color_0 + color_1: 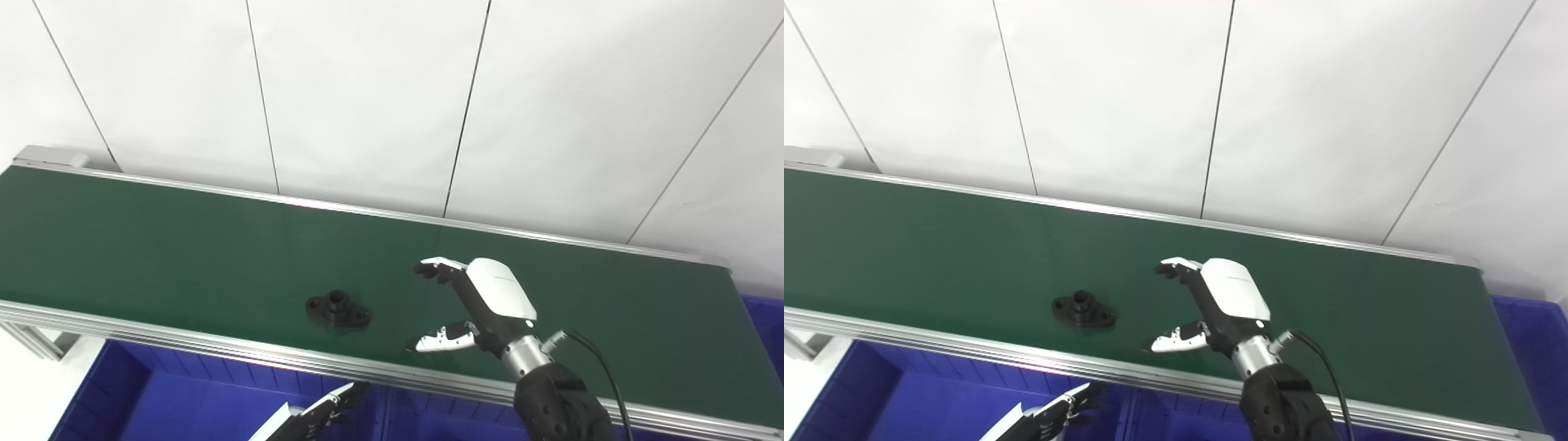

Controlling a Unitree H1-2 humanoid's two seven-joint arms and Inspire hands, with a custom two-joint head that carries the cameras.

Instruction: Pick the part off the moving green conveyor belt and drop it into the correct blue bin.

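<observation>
— Left eye view first: what is my right arm doing?

— I see it coming up from the bottom right, dark forearm and metal wrist over the near rail, with the right hand (484, 303) out above the green belt (184, 245). The white back of the hand faces up and to the right, palm turned toward the left.

— How far open is it?

— Wide. The fingers (438, 268) curl over at the top, the thumb (441, 340) juts out below, and there is a clear gap between them with nothing in it. I cannot tell whether the thumb tip touches the belt.

— And the part?

— The black part (338, 309) lies flat on the belt near its front edge, to the left of the hand and apart from it.

— My left hand?

— The left hand (1062, 413) sits low, below the rail, over the blue bin (153, 398). The dark fingers and some white parts show; I cannot tell its opening.
</observation>
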